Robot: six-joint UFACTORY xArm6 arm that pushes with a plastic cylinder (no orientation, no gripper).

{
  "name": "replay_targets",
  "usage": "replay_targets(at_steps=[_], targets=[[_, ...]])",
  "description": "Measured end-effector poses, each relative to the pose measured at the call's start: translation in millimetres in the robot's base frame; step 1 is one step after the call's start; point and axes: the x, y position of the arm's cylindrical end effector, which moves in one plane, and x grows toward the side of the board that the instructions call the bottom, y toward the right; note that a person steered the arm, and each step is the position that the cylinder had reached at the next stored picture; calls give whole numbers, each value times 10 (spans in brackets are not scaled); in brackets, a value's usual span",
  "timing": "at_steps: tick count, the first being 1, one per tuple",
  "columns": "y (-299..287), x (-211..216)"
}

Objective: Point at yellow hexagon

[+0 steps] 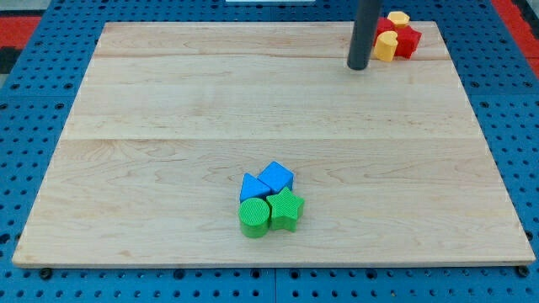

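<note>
Setting: robotics lab bench. Evidence as follows.

A pale wooden board (269, 109), made of glued planks, lies flat as the work surface. It rests on a blue counter (42, 168) drilled with a regular grid of small holes, the kind of perforated mounting plate used for fixing test rigs. Red panels (34, 21) of the same perforated sort show at the view's top corners.

A straight dark rod comes down from the view's top, my tip (359, 67) meeting the board near its far right corner.

The objects on the board are small ribbed plastic blocks in plain colours, such as a green star (286, 209) and a blue cube (275, 178), typical test pieces, not household goods.
</note>
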Motion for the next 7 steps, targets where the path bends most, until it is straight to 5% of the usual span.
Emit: replay_targets(at_steps=[2,3,7], targets=[[1545,-155],[1575,-1097],[723,-1221]])
